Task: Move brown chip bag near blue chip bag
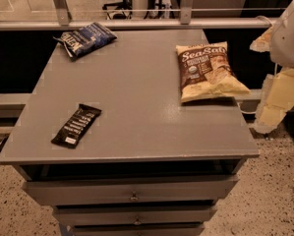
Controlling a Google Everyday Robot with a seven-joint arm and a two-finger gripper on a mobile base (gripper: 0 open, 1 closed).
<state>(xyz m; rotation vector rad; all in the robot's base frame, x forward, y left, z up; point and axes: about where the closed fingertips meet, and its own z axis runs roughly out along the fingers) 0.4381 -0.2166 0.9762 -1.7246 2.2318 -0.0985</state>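
Note:
The brown chip bag (208, 73) lies flat on the right side of the grey cabinet top (136, 97), its dark "Sea Salt" end toward the back and its pale yellow-tan end near the right edge. The blue chip bag (85, 38), crinkled navy with white lettering, lies at the back left corner, far from the brown bag. My gripper (277, 100) hangs with the white arm (289, 31) off the right side of the cabinet, beside and a little right of the brown bag, not touching it.
A slim black snack bar (76, 125) lies on the front left of the top. Drawers (132, 191) sit below the front edge. A metal rail (136, 23) runs behind the cabinet. Speckled floor lies at the right.

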